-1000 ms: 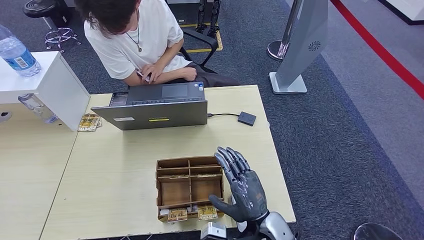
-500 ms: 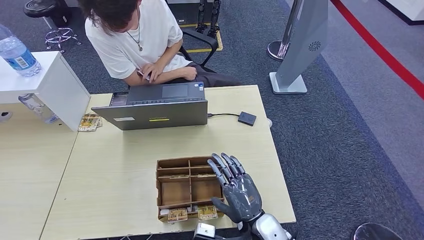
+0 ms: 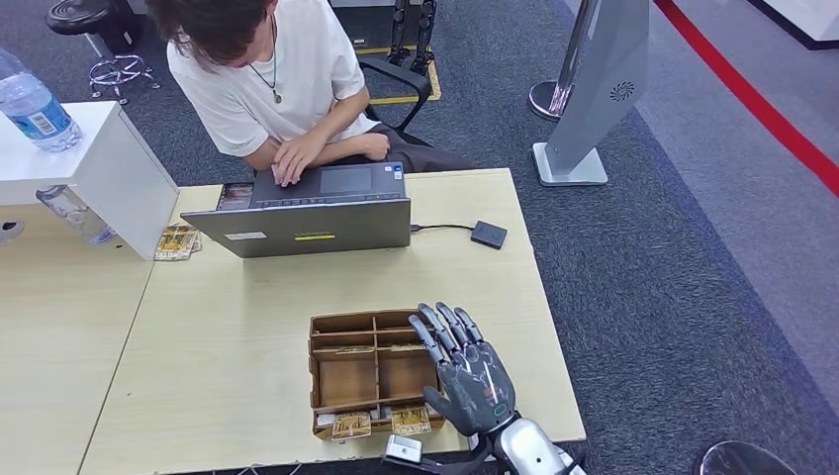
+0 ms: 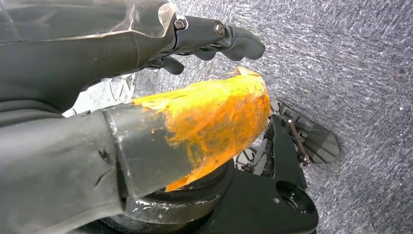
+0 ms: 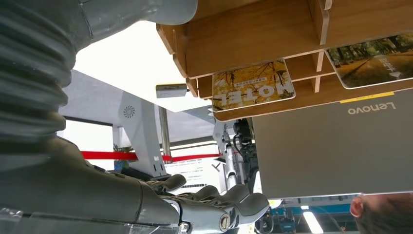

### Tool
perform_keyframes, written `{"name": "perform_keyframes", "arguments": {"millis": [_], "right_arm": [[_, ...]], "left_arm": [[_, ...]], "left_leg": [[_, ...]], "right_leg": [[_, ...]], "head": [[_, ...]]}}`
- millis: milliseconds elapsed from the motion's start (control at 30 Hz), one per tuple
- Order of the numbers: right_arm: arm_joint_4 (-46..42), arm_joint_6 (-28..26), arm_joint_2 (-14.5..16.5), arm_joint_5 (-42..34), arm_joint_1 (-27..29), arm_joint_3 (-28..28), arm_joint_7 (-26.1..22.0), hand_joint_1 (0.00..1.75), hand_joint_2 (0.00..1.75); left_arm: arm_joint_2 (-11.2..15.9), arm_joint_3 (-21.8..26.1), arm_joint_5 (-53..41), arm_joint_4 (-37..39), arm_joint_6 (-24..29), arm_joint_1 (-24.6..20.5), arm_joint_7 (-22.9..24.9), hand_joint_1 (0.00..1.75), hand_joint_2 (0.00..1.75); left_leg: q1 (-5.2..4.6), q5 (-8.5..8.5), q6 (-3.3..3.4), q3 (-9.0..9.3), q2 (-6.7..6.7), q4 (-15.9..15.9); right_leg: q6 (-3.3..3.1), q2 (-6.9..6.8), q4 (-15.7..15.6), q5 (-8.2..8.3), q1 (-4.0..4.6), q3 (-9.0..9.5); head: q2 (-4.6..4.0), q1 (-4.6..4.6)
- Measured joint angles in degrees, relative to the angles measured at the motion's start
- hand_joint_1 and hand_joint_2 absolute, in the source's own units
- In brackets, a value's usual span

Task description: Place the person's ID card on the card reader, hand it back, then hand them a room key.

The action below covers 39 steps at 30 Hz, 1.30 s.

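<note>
Head view: the right hand (image 3: 468,369) hovered empty, fingers spread, beside the wooden organiser (image 3: 373,368) on the desk (image 3: 237,327). The left hand was open and empty. A low, flat reach should best free a key card (image 3: 409,421).

The table (image 3: 247,297) is pale beige wood. On it, the organiser box (image 3: 374,368) is mid-brown wood, and the key cards (image 3: 351,426) at its near edge show yellow autumn leaves with white lettering. The laptop (image 3: 307,226) is dark grey with a small yellow strip on its lid. The card reader (image 3: 488,235) to the right is black, on a black cable. The right robot hand (image 3: 467,371) is dark grey with silver at the wrist. The left robot hand (image 4: 160,117) is dark grey, its thumb wrapped in worn orange tape. The person's shirt (image 3: 287,74) is white. The carpet (image 3: 673,277) is speckled blue-grey with a red barrier belt above it. The bottle (image 3: 35,104) at far left has a blue label.
</note>
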Motion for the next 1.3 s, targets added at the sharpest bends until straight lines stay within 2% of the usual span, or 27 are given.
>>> {"name": "perform_keyframes", "arguments": {"millis": [233, 433, 533, 700, 833, 967, 1200, 1300], "right_arm": [[1.2, 0.0, 0.3, -0.5, -1.0, 0.6, 0.0, 0.30, 1.75], [2.4, 0.0, 0.8, -1.9, -2.1, 1.1, 0.0, 0.36, 1.75], [2.8, 0.0, 1.0, -2.1, -2.5, 1.3, 0.0, 0.48, 1.75], [3.2, 0.0, 1.2, -3.0, -3.0, 1.7, -0.1, 0.59, 1.75], [3.8, 0.0, 1.3, -3.3, -3.5, 2.2, -0.1, 0.78, 1.75], [4.5, 0.0, 1.6, -3.6, -4.1, 2.3, 0.0, 0.87, 1.75], [5.8, 0.0, 1.7, -3.6, -4.9, 2.5, 0.4, 0.83, 1.75], [6.3, 0.0, 1.7, -3.6, -5.1, 2.7, 0.7, 0.75, 1.75]], "left_arm": [[-0.1, 0.0, -0.1, 0.0, -0.3, 0.0, 0.0, 0.00, 0.00], [-0.1, 0.0, -0.3, 0.0, -0.4, 0.0, 0.0, 0.00, 0.00], [-0.1, 0.0, -0.3, 0.0, -0.5, 0.0, 0.0, 0.00, 0.00], [-0.2, 0.0, -0.3, 0.0, -0.5, 0.0, 0.0, 0.00, 0.00], [-0.2, -0.1, -0.4, 0.0, -0.6, 0.0, 0.2, 0.00, 0.00], [-0.2, -0.5, -0.5, 0.0, -0.7, 0.0, 0.2, 0.00, 0.00], [-0.1, -1.0, -0.9, 0.0, -0.8, 0.0, 0.2, 0.00, 0.00], [-0.1, -1.0, -1.0, 0.0, -0.9, 0.0, 0.2, 0.00, 0.00]], "left_leg": [[0.00, 0.00, 0.00, 0.00, 0.00, 0.0], [0.00, 0.00, 0.00, 0.01, 0.00, 0.0], [0.00, 0.00, 0.00, 0.00, 0.00, 0.0], [0.00, 0.00, 0.00, 0.00, 0.00, 0.0], [0.00, 0.00, 0.00, 0.00, 0.00, 0.0], [0.00, 0.00, 0.00, 0.01, 0.00, 0.0], [0.00, 0.00, 0.00, 0.00, 0.00, 0.0], [0.00, 0.00, 0.00, 0.00, 0.00, 0.0]], "right_leg": [[0.00, 0.00, 0.0, 0.00, 0.00, 0.00], [0.00, 0.00, 0.0, 0.00, 0.00, 0.00], [0.00, 0.00, 0.0, 0.00, 0.00, 0.00], [0.00, 0.00, 0.0, 0.00, 0.00, 0.00], [0.00, 0.00, 0.0, 0.00, 0.00, 0.00], [0.00, 0.00, 0.0, 0.00, 0.00, 0.00], [0.00, 0.00, 0.0, 0.00, 0.00, 0.00], [0.00, 0.00, 0.0, 0.00, 0.00, 0.00]], "head": [[0.00, 0.01], [0.00, 0.00], [0.00, 0.00], [0.00, 0.01], [0.00, 0.01], [0.00, 0.01], [0.00, 0.01], [0.00, 0.01]]}}
